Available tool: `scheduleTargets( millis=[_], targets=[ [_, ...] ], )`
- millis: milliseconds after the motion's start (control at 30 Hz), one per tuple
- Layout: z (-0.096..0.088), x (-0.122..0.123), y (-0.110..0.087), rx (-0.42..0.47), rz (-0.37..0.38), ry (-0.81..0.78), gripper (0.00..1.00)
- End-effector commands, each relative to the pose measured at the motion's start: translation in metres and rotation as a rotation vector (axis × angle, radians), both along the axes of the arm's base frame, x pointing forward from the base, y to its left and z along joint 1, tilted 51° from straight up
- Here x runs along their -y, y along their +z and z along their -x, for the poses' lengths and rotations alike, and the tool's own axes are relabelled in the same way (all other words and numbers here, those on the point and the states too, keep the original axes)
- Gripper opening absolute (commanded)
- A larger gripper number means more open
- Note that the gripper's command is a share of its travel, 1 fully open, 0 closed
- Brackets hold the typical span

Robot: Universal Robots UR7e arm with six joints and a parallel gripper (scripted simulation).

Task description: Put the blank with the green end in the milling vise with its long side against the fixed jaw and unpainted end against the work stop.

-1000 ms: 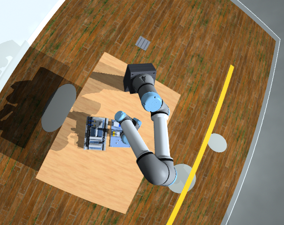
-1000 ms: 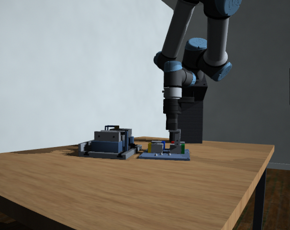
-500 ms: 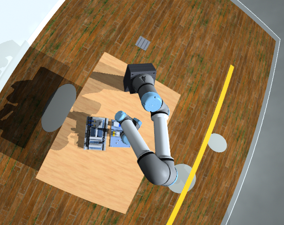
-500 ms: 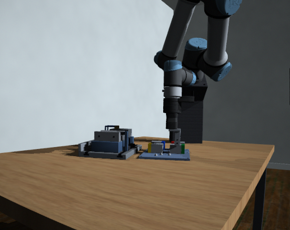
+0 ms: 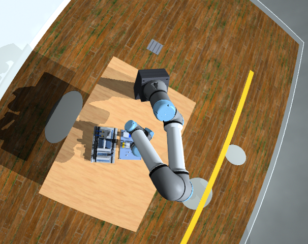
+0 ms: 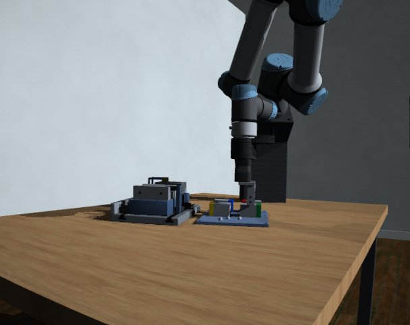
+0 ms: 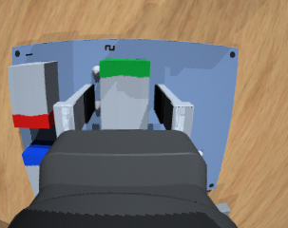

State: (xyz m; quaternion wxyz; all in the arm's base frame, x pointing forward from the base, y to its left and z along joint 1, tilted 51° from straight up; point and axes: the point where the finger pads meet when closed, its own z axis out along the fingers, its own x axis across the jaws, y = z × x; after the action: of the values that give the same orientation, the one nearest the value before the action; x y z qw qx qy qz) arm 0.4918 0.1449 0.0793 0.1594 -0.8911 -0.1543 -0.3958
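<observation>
A wooden table (image 6: 163, 265) fills the lower half of the exterior view. The UR7e arm (image 6: 303, 52) comes down from the upper right of that frame. Left of centre on the table stands the milling vise (image 6: 152, 206), and just to its right lies the blue plate (image 6: 233, 220) that carries the blanks. The gripper (image 7: 124, 104) hangs straight down over the plate, its jaws fully apart and gripping nothing. In the wrist view, its two fingers flank the green-ended blank (image 7: 124, 95), one on each long side, with a narrow gap showing on both. That blank rests on the plate at mid-frame, green end toward the top. At the left edge stand a red-ended blank (image 7: 32, 98) and, below it, a blue-ended one (image 7: 37, 154). A yellow-ended blank (image 6: 217, 208) shows in the exterior view.
</observation>
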Motion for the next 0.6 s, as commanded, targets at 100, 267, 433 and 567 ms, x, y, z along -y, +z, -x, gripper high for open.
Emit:
scheduleTargets(
  millis=[100,267,433,567],
  targets=[
    [0.0000,0.0002,0.0004,0.001,0.000,0.000,1.00],
    [-0.0013,-0.0007,-0.0009,0.001,0.000,0.000,1.00],
    [-0.0033,-0.0019,-0.0028,0.001,0.000,0.000,1.00],
    [-0.0033,-0.0019,-0.0028,0.001,0.000,0.000,1.00]
  ],
)
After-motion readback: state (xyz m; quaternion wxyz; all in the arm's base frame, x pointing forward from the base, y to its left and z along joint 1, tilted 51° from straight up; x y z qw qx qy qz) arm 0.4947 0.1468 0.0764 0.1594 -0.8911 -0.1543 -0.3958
